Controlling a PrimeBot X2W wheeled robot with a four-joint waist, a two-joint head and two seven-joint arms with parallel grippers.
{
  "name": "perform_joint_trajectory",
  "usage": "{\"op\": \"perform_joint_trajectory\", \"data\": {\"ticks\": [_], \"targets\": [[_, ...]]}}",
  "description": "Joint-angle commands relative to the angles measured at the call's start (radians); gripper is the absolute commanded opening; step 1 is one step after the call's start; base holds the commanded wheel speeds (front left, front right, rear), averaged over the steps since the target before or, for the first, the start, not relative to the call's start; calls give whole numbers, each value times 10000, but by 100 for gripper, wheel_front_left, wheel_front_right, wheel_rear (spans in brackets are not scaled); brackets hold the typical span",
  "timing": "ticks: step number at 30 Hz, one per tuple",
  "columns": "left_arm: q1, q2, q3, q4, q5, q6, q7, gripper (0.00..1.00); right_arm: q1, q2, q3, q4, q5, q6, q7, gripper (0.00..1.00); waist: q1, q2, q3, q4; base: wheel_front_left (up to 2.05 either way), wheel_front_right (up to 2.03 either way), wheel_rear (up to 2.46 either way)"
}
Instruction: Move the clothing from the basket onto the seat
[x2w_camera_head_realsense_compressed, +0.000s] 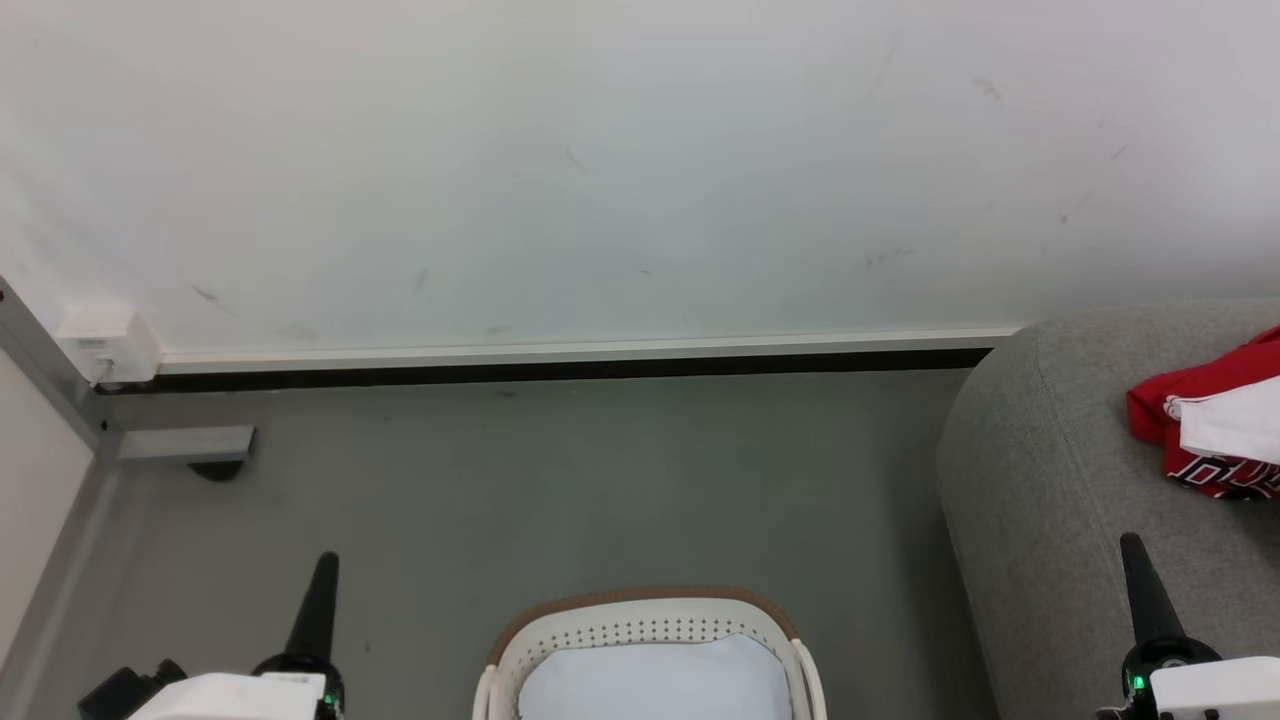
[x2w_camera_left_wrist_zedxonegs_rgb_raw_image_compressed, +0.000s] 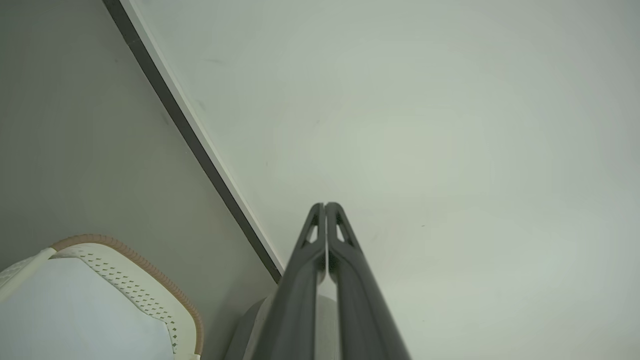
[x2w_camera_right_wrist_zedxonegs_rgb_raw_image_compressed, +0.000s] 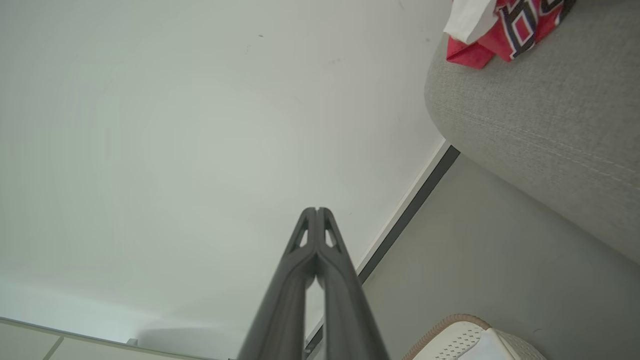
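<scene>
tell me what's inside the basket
A white sheet lies in the basket, with nothing on top of it. Anything under the sheet is covered, and the basket's near part is out of frame.

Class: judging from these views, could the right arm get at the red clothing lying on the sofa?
Probably yes: the shut right gripper is by the sofa, with nothing between it and the clothing.

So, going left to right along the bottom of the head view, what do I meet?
Left fingers → basket → sofa → right fingers.
</scene>
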Motion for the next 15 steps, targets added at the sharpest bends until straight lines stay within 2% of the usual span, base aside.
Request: {"op": "perform_joint_trajectory", "data": {"ticks": [1, 15], "targets": [[-150, 82, 45, -85, -284, -54, 59, 0, -175, 2, -68, -51, 256, -13, 41, 0, 0, 0, -1, 5, 0, 0, 0], [-181, 90, 165, -96, -1388, -110, 373, 0, -175, 74, -314, -34, 1214, -15, 350, 0, 0, 0, -9, 68, 0, 0, 0]]}}
